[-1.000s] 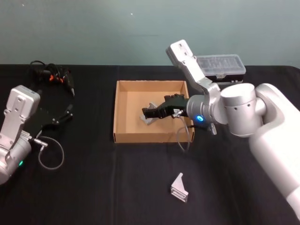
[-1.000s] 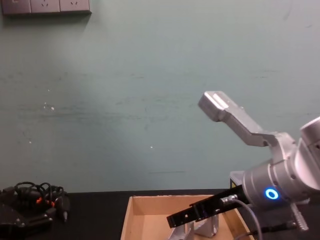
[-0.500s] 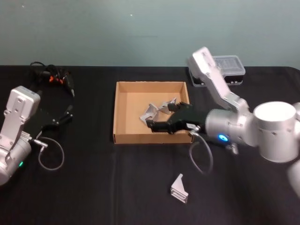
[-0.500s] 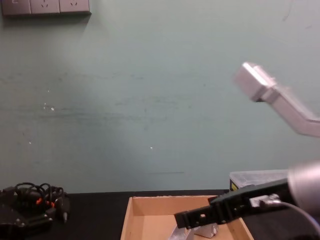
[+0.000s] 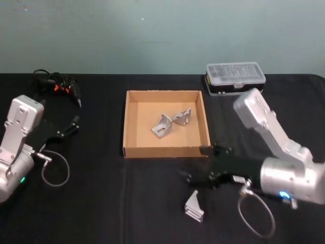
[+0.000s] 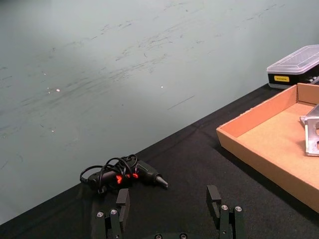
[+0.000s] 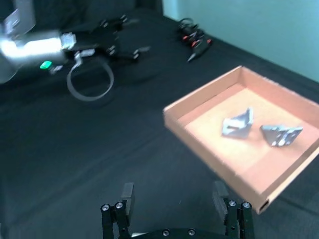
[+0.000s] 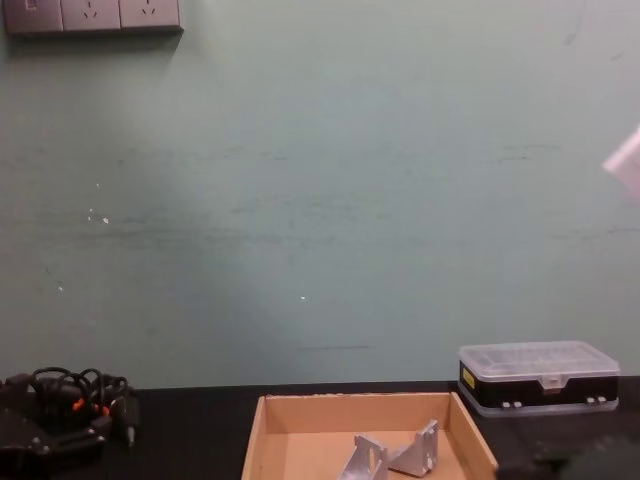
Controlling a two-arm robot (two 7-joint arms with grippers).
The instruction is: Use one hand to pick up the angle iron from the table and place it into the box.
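The tan cardboard box point(image 5: 162, 151) sits mid-table with two silver angle irons point(image 5: 161, 126) point(image 5: 182, 116) lying on its floor. A third angle iron point(image 5: 194, 206) rests on the black table in front of the box. My right gripper point(image 5: 195, 163) hovers open just past the box's front right corner, a little behind that loose angle iron, holding nothing. The right wrist view shows its open fingers point(image 7: 127, 191) facing the box point(image 7: 209, 154). The chest view shows the box point(image 8: 355, 412) with both angle irons point(image 8: 368, 460) point(image 8: 418, 449) inside.
My left gripper point(image 5: 71, 124) stays parked open at the table's left side; its fingertips point(image 6: 122, 198) are spread. A black cable bundle with orange marks point(image 5: 57, 84) lies at the back left. A clear-lidded plastic case point(image 5: 235, 77) stands behind the box at the right.
My right gripper let go of an angle iron inside the box, drew back out over the front wall and now hovers open above the table near the loose angle iron.
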